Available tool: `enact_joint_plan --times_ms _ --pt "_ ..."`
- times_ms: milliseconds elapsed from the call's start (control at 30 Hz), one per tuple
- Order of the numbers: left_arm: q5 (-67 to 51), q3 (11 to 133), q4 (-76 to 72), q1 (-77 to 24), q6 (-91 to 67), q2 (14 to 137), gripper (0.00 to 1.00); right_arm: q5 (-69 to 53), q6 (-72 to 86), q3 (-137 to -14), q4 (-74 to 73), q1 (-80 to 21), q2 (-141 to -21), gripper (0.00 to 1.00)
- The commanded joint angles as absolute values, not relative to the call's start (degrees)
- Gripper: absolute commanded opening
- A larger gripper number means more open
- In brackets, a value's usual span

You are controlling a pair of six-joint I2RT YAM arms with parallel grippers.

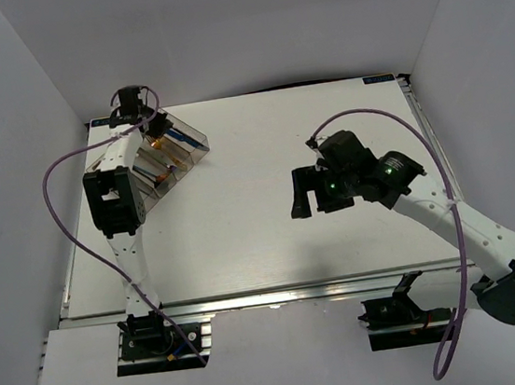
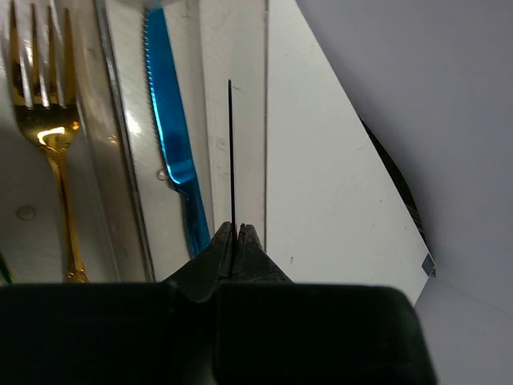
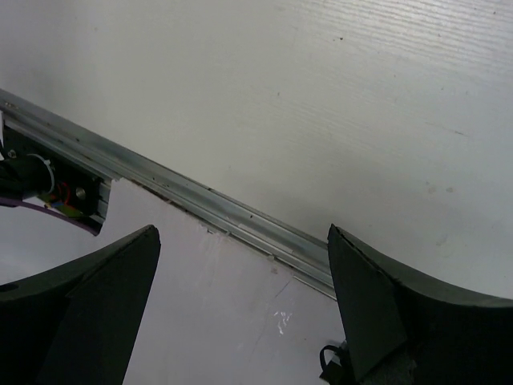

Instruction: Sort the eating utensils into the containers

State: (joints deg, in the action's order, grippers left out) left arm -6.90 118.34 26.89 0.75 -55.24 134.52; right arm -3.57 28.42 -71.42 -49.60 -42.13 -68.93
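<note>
1. Holding a thin dark utensil (image 2: pixel 232 152) by one end, the left claw (image 2: pixel 236 230) has its fingers pressed together on it. The piece shows only as a hairline, so it is probably seen edge-on, and I cannot tell whether it is a knife or a chopstick
2. That utensil hangs over the organiser tray (image 1: pixel 197 142) at the far-left corner of the surface (image 1: pixel 272 238). It runs lengthwise along the strip of tray just beside the blue knife (image 2: pixel 170 136), near the outer wall. The gold fork (image 2: pixel 50 128) lies one compartment further over
3. As a judgement, the piece will be light and stiff, and its smooth finish looks slippery. Pinched at the very end, it could pivot or slide between the pads if it touches a divider
4. A hold nearer the middle would be steadier, but the end grip keeps the claw out of the narrow slot. I would bring the free tip low and parallel to the compartment before letting go, so that it cannot bounce or bridge across a wall
5. The clear plastic walls look thin, so the tray may shift if nudged
6. The right claw (image 3: pixel 242 234) has its fingers wide apart and empty. It hovers over bare surface towards the near edge, well apart from the tray
</note>
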Motion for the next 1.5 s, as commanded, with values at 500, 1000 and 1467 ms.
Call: enact_joint_plan --times_ms 500,1000,1467 --pt "-10.72 124.62 21.97 2.81 -57.92 139.83 0.26 -6.59 29.18 -70.4 -51.15 -42.45 -69.34 0.89" --pt "-7.56 130.69 25.4 3.34 -57.04 135.36 0.71 -6.33 25.32 -75.14 -53.08 -42.45 -72.42 0.89" --pt "14.91 111.04 49.83 -3.69 -29.38 99.7 0.98 14.49 22.85 -84.63 -53.96 -42.45 -66.1 0.89"
